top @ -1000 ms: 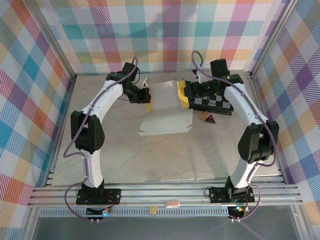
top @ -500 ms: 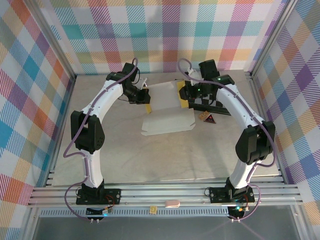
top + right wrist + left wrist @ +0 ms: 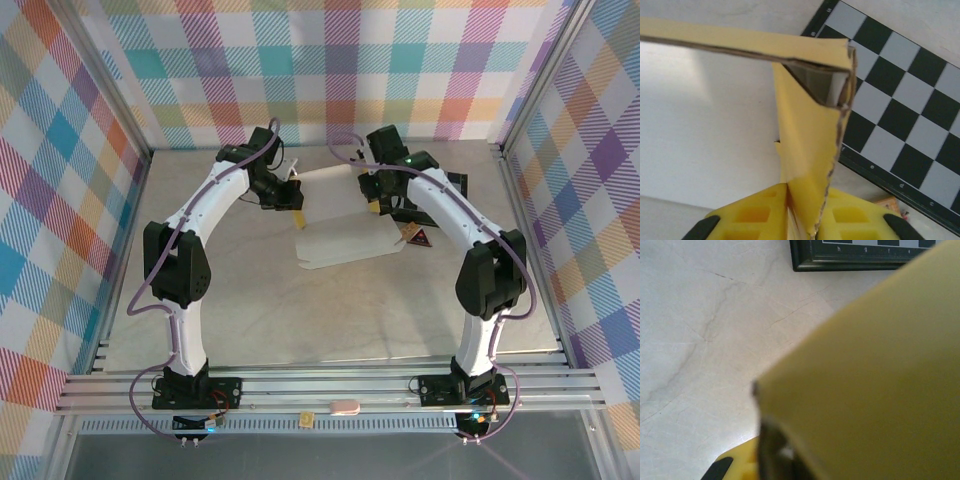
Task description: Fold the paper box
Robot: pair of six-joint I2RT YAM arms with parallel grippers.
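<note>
1. The mustard-yellow, die-cut, thin-cardboard paper box [image 3: 345, 228] is held up above the pale marbled desk [image 3: 240, 295]. Its pale side faces up. It sits between the two arms, toward the far side, with a flap lifted at each end.
2. The left claw [image 3: 293, 200] is closed at the sheet's left edge. In its wrist view the yellow card sits blurred right over the fingers [image 3: 735, 469]. It looks to be nipping that flap, though the contact itself is hard to make out.
3. The right claw [image 3: 802, 222] is closed on the right-hand flap. The card stands upright between its yellow pads and is folded over at the top into a short lip.
4. Just beyond that flap lies the black-framed, black-and-white checkered board [image 3: 900, 100], close to the sheet's right edge.
5. By my judgement the sheet is light, fairly stiff across its panels and yielding at the scored creases. A pull at one end would likely swing the whole thing. The ragged flap edge suggests a hard pinch could crease or tear it.
6. The best hold would be low on a flap, near its crease. The other end should be held so the base panel does not swing.
</note>
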